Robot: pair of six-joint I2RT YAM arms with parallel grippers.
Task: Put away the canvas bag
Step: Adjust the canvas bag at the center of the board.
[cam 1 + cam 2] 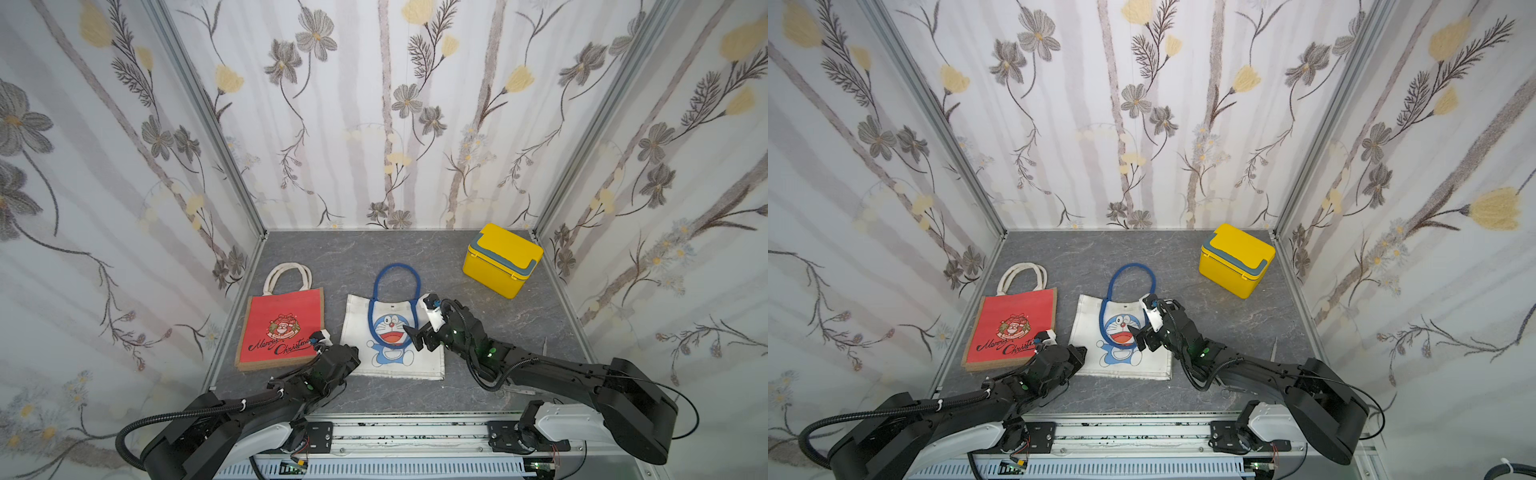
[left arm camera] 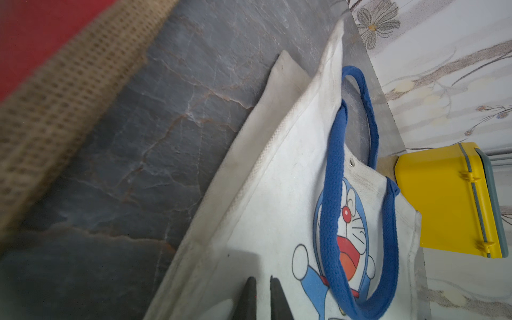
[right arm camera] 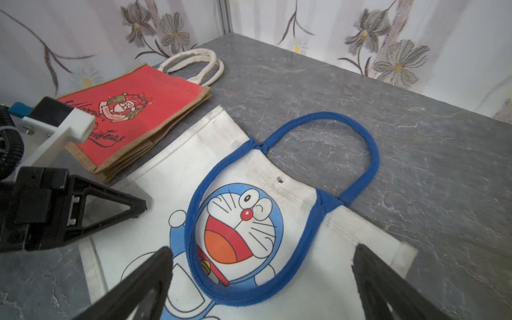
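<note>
The canvas bag (image 1: 424, 365) (image 1: 1154, 365) is white with a blue cartoon cat print and lies flat mid-table. One blue handle (image 3: 371, 155) loops onto the table past the bag's mouth. The other handle (image 3: 241, 297) is folded down over the print. My right gripper (image 1: 415, 337) (image 3: 263, 249) hovers open over the bag's right half, its fingers straddling the folded handle and holding nothing. My left gripper (image 1: 355, 349) (image 2: 261, 278) is slightly open at the bag's near left corner, tips over the white cloth, nothing visibly between them.
A red Christmas jute bag (image 1: 282, 316) (image 3: 144, 94) with cream handles lies flat left of the canvas bag, close to the left wall. A closed yellow box (image 1: 500, 259) (image 2: 443, 199) with a grey-rimmed yellow lid stands at the back right corner. Patterned walls enclose three sides.
</note>
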